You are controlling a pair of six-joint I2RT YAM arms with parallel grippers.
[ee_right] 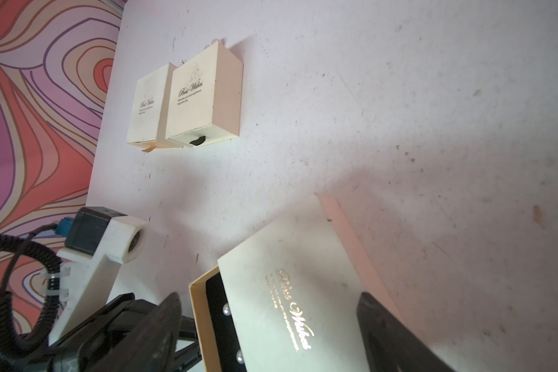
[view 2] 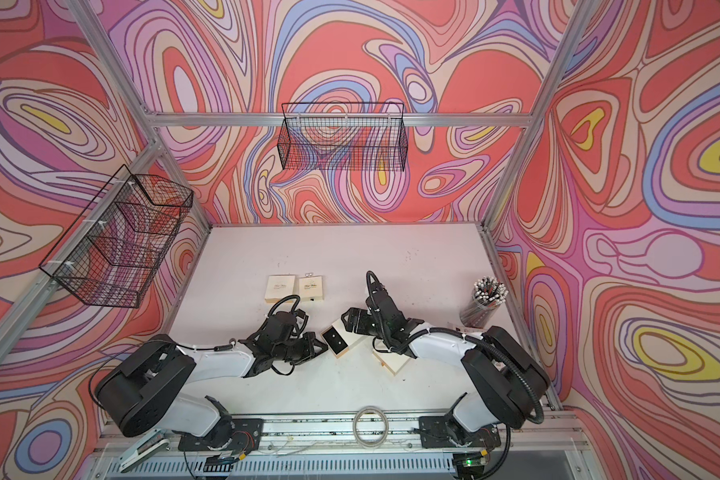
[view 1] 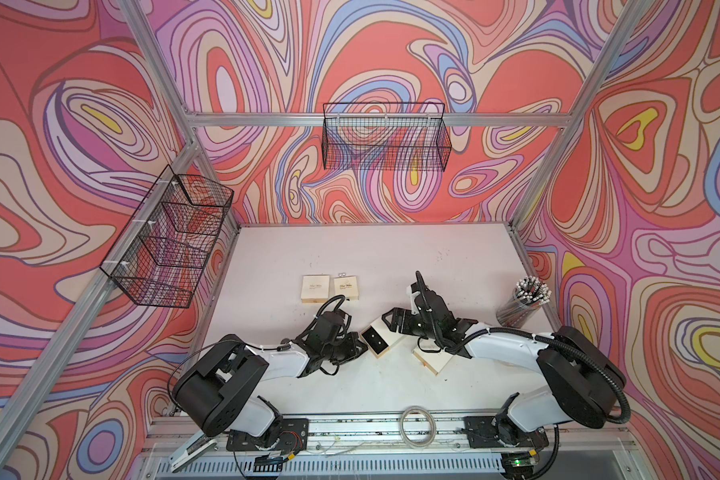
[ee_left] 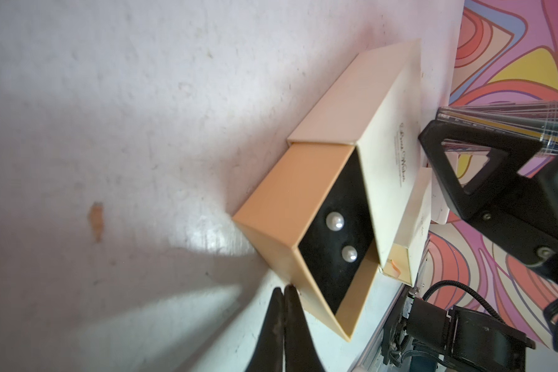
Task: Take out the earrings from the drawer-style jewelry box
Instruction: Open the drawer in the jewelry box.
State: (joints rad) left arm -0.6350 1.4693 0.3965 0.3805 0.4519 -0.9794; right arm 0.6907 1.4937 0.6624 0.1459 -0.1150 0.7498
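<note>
The drawer-style jewelry box [view 1: 395,338] [view 2: 352,337] lies mid-table, a cream sleeve [ee_left: 384,135] [ee_right: 287,257] with its tan drawer [ee_left: 287,199] partly slid out. Two pearl earrings [ee_left: 335,221] [ee_right: 226,310] sit on the drawer's black foam. My left gripper [ee_left: 284,291] [view 1: 360,338] is shut, its tips at the foot of the drawer's front wall, where a speck of orange tab shows. My right gripper [ee_right: 269,298] [view 1: 391,322] stands wide open over the box, one finger beyond the sleeve's back and the other before the drawer's front.
Two closed cream boxes [view 1: 316,289] [view 1: 346,287] lie further back with a tiny silvery piece [view 1: 341,274] behind them. Another box [view 1: 433,361] lies under my right arm. A cup of many-colored sticks [view 1: 524,303] stands at the right edge. A cable coil [view 1: 417,419] rests on the front rail.
</note>
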